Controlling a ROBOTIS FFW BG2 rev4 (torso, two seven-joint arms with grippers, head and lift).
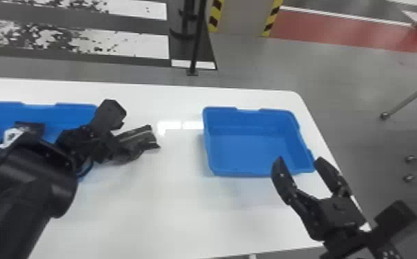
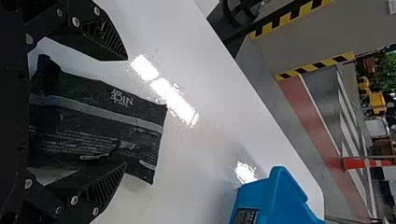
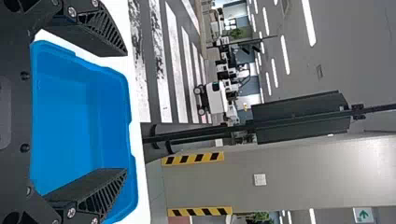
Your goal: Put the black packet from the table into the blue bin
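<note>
Evidently, the left hand [image 1: 114, 146] gapes about the crinkled, flat black packet [image 2: 93, 123]; the right hand [image 1: 300, 159] gapes too.

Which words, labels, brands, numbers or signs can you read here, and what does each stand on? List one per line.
Pale lettering on the black packet: upside down and too unclear to quote.
Smaller lines on the same packet: too small to read.
Dark label on the robot's right-hand blue bin: too small.
White plate on the grey pillar: too small.
Green-and-white sign: an arrow, no readable word.
</note>
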